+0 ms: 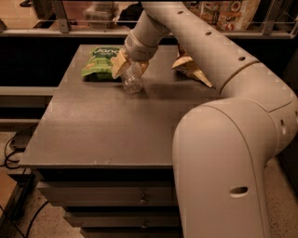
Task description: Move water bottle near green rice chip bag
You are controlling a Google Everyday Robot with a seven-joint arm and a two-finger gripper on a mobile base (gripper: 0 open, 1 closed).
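Observation:
The water bottle (132,80) is clear ribbed plastic and stands tilted on the dark table (102,125) toward the back. My gripper (128,64) comes down from the upper right and its tan fingers are opening around the bottle's upper part. The green rice chip bag (100,62) lies flat just left of the bottle and gripper, almost touching them. The bottle's cap is hidden by the gripper.
A brown-and-tan chip bag (192,68) lies at the back right of the table, partly behind my arm. My large white arm (233,139) fills the right side of the view. A shelf with packages (223,11) runs behind the table. Cables (11,148) lie on the floor at left.

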